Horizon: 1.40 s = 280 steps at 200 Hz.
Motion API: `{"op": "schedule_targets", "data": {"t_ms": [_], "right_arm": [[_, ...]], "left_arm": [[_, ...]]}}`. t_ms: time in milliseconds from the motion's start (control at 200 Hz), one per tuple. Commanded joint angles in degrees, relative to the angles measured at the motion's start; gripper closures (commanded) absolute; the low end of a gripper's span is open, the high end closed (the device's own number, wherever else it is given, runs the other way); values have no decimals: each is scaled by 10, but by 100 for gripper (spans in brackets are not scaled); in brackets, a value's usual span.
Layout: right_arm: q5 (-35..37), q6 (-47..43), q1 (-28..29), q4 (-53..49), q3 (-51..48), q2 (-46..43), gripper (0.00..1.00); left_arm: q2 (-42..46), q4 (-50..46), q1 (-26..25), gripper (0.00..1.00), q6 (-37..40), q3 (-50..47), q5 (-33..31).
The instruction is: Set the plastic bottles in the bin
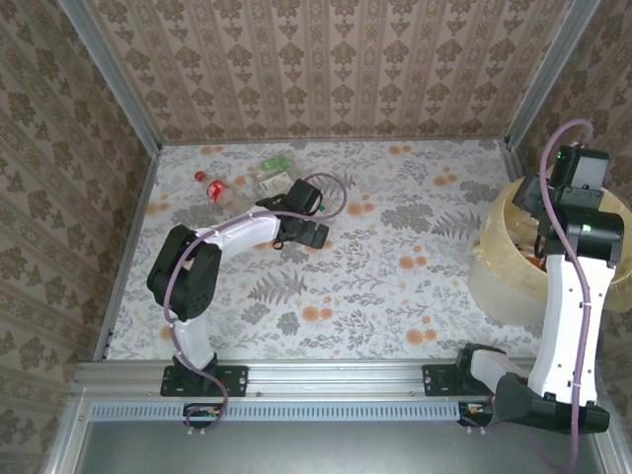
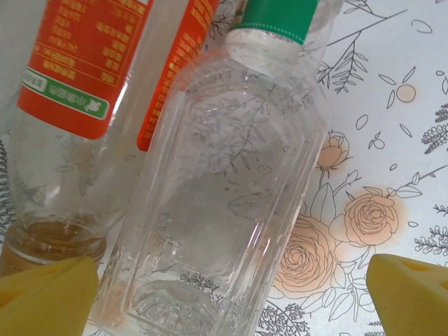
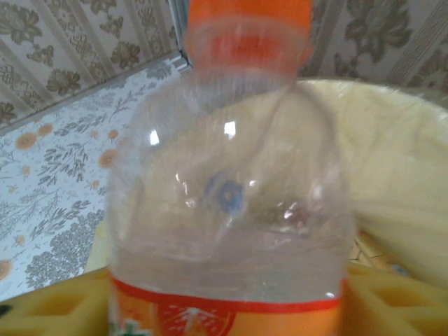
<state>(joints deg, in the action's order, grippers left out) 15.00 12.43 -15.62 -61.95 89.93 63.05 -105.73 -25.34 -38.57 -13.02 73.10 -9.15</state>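
My left gripper (image 2: 231, 297) is open at the back left of the table (image 1: 395, 247), low over two lying plastic bottles. A clear bottle with a green cap (image 2: 217, 189) lies between its yellow fingertips (image 2: 49, 297), base towards the camera. Beside it on the left lies a bottle with a red-orange label (image 2: 77, 63). The top view shows a red-capped bottle (image 1: 215, 188) and a green-labelled one (image 1: 274, 168) by the left gripper (image 1: 294, 227). My right gripper (image 3: 227, 311) is letting go of a clear bottle with an orange cap and label (image 3: 231, 175), over the bin (image 3: 399, 161), which stands at the right edge (image 1: 499, 272).
Patterned walls close the table in at the back and on both sides. A metal rail (image 1: 326, 373) runs along the near edge by the arm bases. Something orange lies inside the bin (image 1: 534, 263).
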Motion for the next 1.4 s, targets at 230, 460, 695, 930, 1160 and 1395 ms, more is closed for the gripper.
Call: {"op": "schedule_targets", "data": {"t_ms": [230,460,695,930,1160,1395], "right_arm": [[-61,13,-3,31,-14,-13,17],[-197,25,-1,115,-66,-60,7],[-242,41,15,142,-78,-68,0],[-289,41,77,184,-103,-68,0],[-267,35,177,225,-117,-45,0],[-240,62,247,264,-127,-13,0]], "left_arm": [[20,-4,-1,0,-3,-20,12],[19,-1,0,4,1,-22,18],[11,2,-2,8,-2,-17,8],[-21,-1,-2,10,5,12,-4],[-48,-8,-17,13,17,37,-29],[-62,-8,-22,17,11,38,-44]]}}
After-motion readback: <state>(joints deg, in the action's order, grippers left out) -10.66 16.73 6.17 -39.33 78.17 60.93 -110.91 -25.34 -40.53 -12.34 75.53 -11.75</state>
